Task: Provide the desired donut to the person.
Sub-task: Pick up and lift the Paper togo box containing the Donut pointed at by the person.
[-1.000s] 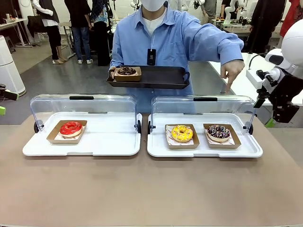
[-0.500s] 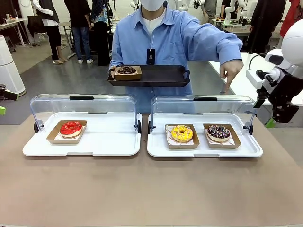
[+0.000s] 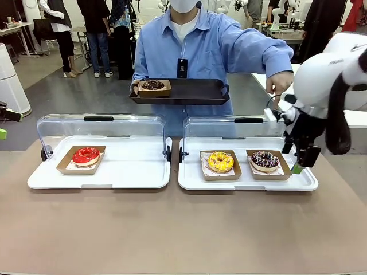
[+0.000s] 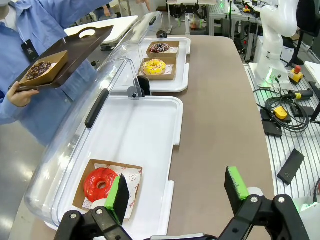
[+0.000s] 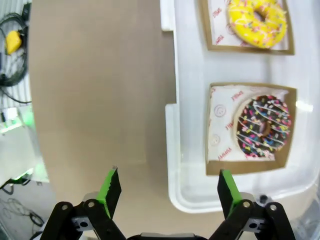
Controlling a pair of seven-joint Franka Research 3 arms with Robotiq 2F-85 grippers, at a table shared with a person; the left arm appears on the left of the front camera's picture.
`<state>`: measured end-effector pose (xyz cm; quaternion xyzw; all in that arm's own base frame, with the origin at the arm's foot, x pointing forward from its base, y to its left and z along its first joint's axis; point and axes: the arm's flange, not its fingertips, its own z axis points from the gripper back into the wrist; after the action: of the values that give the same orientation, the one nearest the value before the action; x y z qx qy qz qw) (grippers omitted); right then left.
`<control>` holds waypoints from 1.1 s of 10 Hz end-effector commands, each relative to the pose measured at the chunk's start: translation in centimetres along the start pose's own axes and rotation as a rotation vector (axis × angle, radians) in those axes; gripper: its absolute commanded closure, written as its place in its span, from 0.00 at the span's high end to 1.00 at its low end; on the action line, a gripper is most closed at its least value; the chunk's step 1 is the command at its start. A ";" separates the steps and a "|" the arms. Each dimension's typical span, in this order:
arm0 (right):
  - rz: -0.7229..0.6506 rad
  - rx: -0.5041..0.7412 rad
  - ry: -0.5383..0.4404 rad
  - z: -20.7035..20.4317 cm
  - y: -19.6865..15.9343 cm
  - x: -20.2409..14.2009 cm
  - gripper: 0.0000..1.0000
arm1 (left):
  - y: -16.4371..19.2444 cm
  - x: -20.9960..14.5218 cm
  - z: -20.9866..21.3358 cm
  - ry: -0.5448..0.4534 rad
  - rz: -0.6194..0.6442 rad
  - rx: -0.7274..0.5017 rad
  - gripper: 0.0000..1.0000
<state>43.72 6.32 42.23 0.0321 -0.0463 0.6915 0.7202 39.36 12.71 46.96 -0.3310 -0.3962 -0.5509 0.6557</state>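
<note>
The person (image 3: pixel 195 46) in a light blue shirt holds a black serving tray (image 3: pixel 195 93) carrying one chocolate donut (image 3: pixel 153 86). Their other hand (image 3: pixel 279 86) points down at the right end of the right case. There a chocolate sprinkled donut (image 3: pixel 264 160) sits in its card tray beside a yellow donut (image 3: pixel 221 161). My right gripper (image 3: pixel 301 160) hovers open above that tray's right edge; from its wrist the sprinkled donut (image 5: pixel 263 128) lies just right of my open right gripper (image 5: pixel 167 187). My left gripper (image 4: pixel 177 192) is open high off the left end of the left case.
Two white display trays, the left tray (image 3: pixel 132 175) and the right tray (image 3: pixel 246 183), stand side by side with their clear lids (image 3: pixel 100 129) tipped back. Bare brown tabletop (image 3: pixel 183 229) stretches in front of them. Cables and tools (image 4: pixel 282 107) lie beyond the table edge.
My right arm has swung in from the right side and come down over the right end of the right tray. The person's pointing hand and serving tray have stayed put.
</note>
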 end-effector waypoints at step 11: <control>0.018 0.071 -0.026 -7.4 -5.6 -2.4 1.00 | -0.1 0.0 0.2 -0.003 -0.003 0.001 1.00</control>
<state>48.56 4.91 35.13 0.0550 -0.0138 0.6965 0.7153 39.36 12.73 46.96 -0.3307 -0.3962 -0.5508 0.6560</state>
